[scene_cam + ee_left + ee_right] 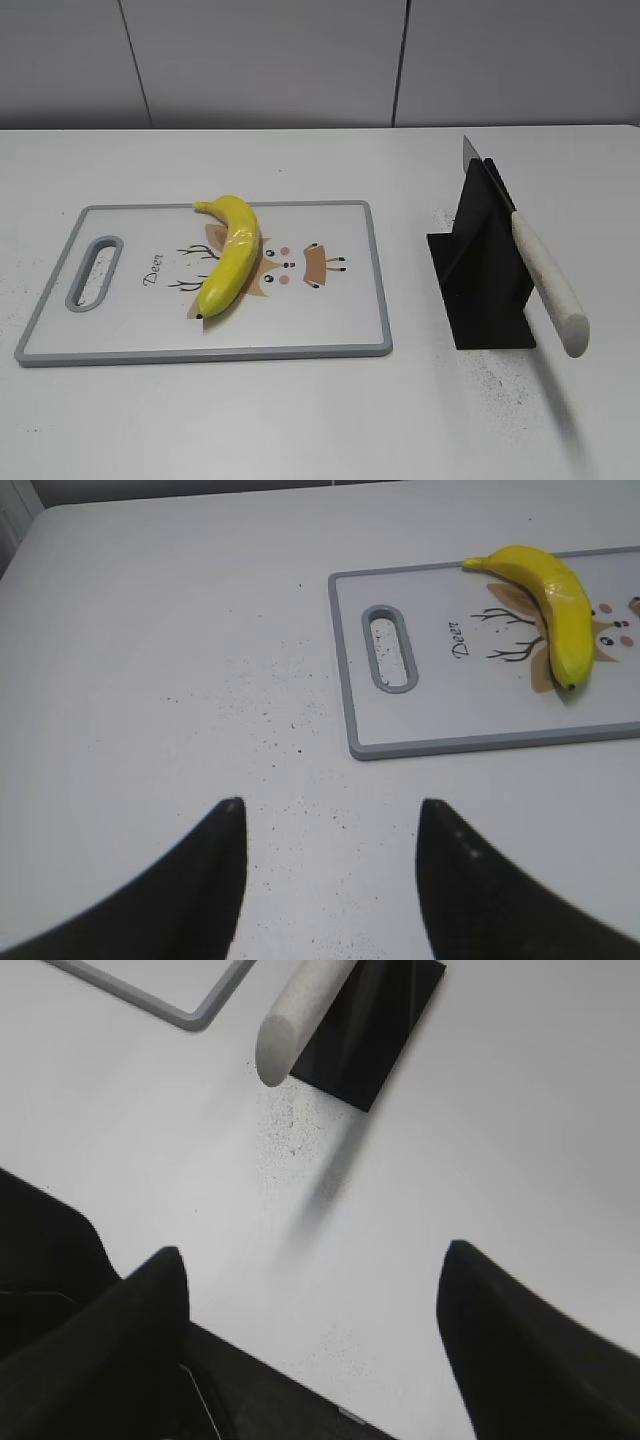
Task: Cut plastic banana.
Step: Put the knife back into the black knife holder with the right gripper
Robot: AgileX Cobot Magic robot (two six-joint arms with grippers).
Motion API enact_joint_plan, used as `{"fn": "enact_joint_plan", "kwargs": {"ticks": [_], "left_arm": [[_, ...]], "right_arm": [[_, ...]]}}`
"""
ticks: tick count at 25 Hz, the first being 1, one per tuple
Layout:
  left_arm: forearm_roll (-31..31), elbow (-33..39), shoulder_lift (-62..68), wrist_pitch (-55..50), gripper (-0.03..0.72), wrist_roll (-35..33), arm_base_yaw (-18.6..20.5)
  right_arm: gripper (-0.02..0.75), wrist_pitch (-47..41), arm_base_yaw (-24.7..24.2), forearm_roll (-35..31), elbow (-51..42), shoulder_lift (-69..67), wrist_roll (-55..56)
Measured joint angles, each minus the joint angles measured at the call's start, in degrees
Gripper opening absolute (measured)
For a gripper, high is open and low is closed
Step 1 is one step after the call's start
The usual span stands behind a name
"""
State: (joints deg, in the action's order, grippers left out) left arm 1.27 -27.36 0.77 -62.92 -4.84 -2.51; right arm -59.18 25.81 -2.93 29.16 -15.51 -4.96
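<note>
The plastic banana (230, 256) is glossy yellow and lies on the white cutting board (330, 320) with a deer drawing; it also shows in the left wrist view (560, 610) at the top right. A knife with a white handle (548, 285) leans in a black stand (480, 270) to the right of the board; its handle end shows in the right wrist view (295, 1020). My left gripper (330, 815) is open and empty above the bare table, near the board's handle end. My right gripper (312, 1260) is open and empty, short of the knife handle. Neither gripper shows in the exterior view.
The board (450, 720) has a grey rim and a handle slot (388, 648) at its left end. The black stand's base (375, 1040) sits on the white table. Dark specks dot the table. A grey wall stands behind the table.
</note>
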Motion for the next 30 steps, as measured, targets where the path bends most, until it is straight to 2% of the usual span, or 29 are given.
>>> {"fn": "enact_joint_plan", "kwargs": {"ticks": [11,15,18,27,30], "left_arm": [[-0.01,0.0,0.0,0.0,0.521,0.0,0.0],[-0.05,0.0,0.0,0.08,0.515,0.0,0.06],[-0.05,0.0,0.0,0.08,0.514,0.0,0.06],[-0.05,0.0,0.0,0.08,0.503,0.0,0.06],[-0.05,0.0,0.0,0.08,0.501,0.0,0.06]], "right_arm": [[0.586,-0.42,0.0,-0.4,-0.08,14.84,-0.05],[0.586,-0.53,-1.4,-0.98,-0.12,15.86,-0.05],[0.586,-0.53,-4.76,-1.61,-0.3,15.86,-0.05],[0.586,-0.53,-19.4,-1.79,-0.33,15.86,-0.05],[0.586,-0.53,-21.03,-1.79,-0.33,15.86,-0.05]]}}
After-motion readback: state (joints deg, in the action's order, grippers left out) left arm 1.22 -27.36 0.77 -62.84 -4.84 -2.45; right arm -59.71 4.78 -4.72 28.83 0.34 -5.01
